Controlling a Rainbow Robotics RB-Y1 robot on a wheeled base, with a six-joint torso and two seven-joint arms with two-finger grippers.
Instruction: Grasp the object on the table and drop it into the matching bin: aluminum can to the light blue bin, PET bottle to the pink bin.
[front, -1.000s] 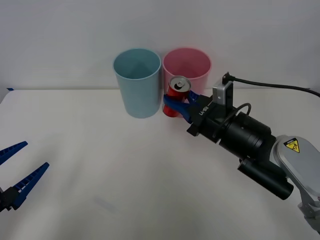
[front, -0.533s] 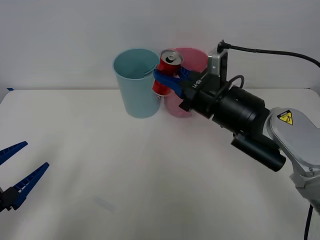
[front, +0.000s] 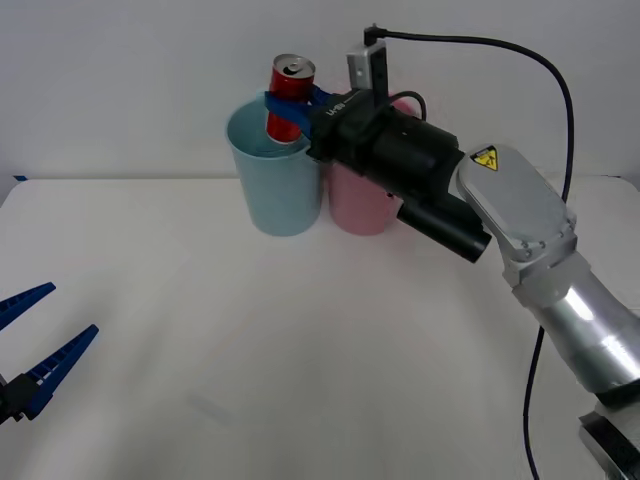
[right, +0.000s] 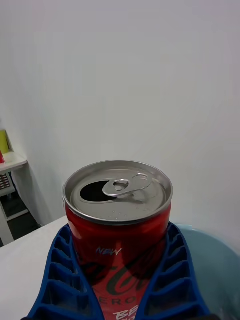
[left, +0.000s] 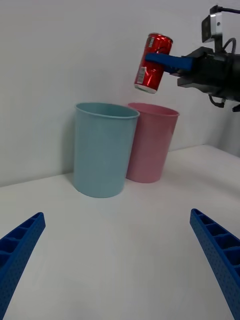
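Already the harder half of the job looks finished. Starting at the left, the left gripper (front: 35, 355) waits low over the near edge of the table (front: 300, 350), well apart from the work, its blue fingers (left: 20, 245) spread wide with nothing between them. Farther along, at the back of the table, the light blue bin (front: 274, 165) stands upright with the pink bin (front: 362, 185) just beside it on its right, the two touching or nearly so. The can (front: 288, 98) is off the table and up in the air, a little tilted, its silver top and pull-tab facing up. The right gripper (front: 290, 108) is clamped on its red body, one ribbed blue finger (right: 67, 272) on each side.

Seen from the front, the can hangs over the light blue bin's mouth; from the left wrist camera it seems closer to the seam between the two bins, so I cannot tell how well centred it is. What is left, by my judgement, is settling it over the blue opening and letting go.
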